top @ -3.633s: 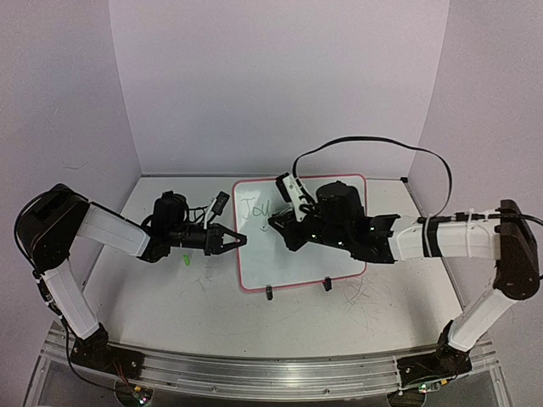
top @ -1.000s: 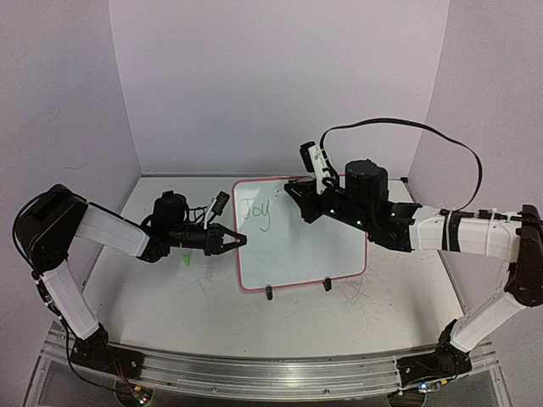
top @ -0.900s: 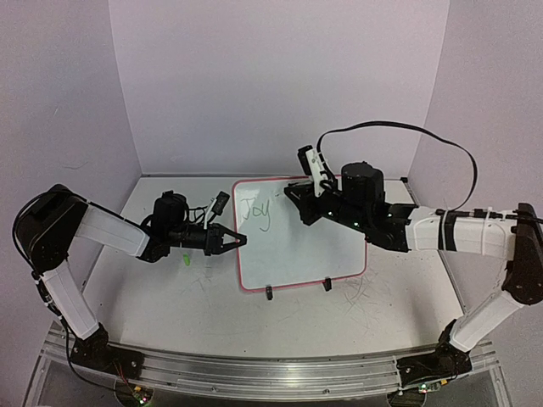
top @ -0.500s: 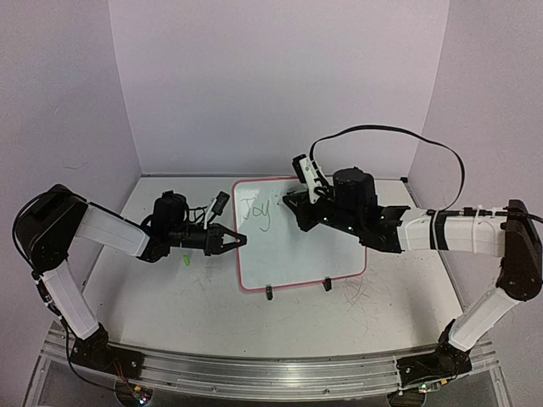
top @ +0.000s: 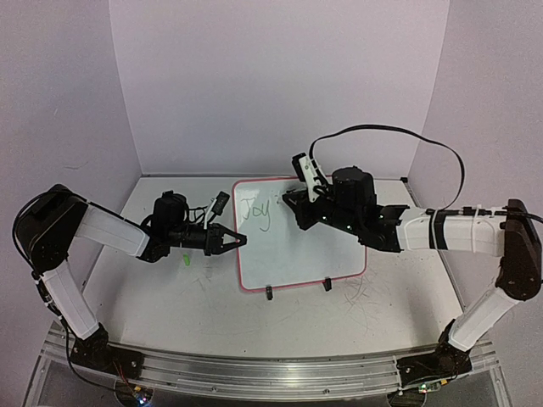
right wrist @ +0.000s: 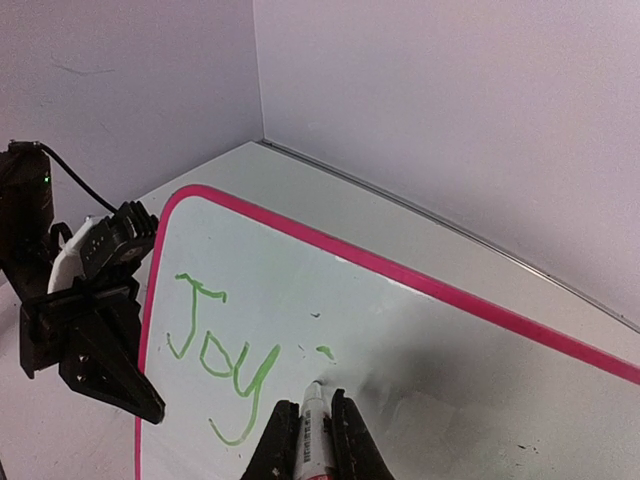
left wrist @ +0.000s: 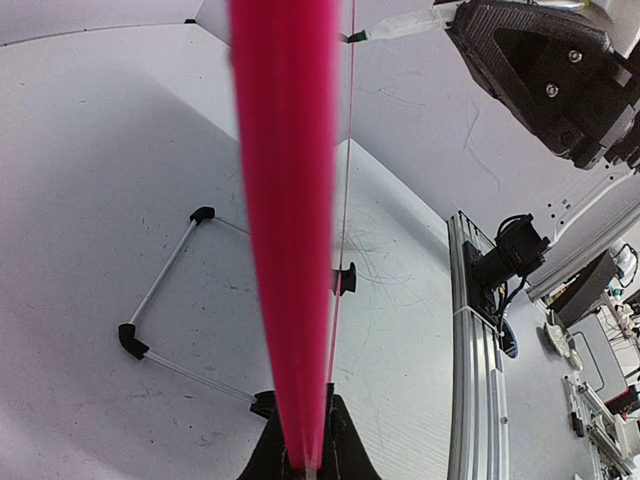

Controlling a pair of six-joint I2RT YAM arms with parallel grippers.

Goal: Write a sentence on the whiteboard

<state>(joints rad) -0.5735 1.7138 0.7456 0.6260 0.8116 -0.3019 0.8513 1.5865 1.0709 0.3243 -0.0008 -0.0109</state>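
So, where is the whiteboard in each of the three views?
Top external: the whiteboard stands in the centre of the picture.
Left wrist: seen edge-on, its pink rim is a vertical band through the centre.
Right wrist: it fills the lower part.
Shared landmark: the pink rim, visible in all three.

We find the whiteboard [top: 297, 246] propped on the bench [top: 170, 305], its two stand feet [top: 269, 293] at its near edge. At the whiteboard's left edge, the left end effector [top: 240, 240] clamps the rim. Over the whiteboard's upper middle sits the right end effector [right wrist: 312, 440], gripping a marker [right wrist: 312, 420]. The marker's tip meets the whiteboard just right of the writing [right wrist: 220, 355], which sits in the whiteboard's upper left corner. A small loose piece [top: 186, 259] lies on the bench left of the whiteboard.
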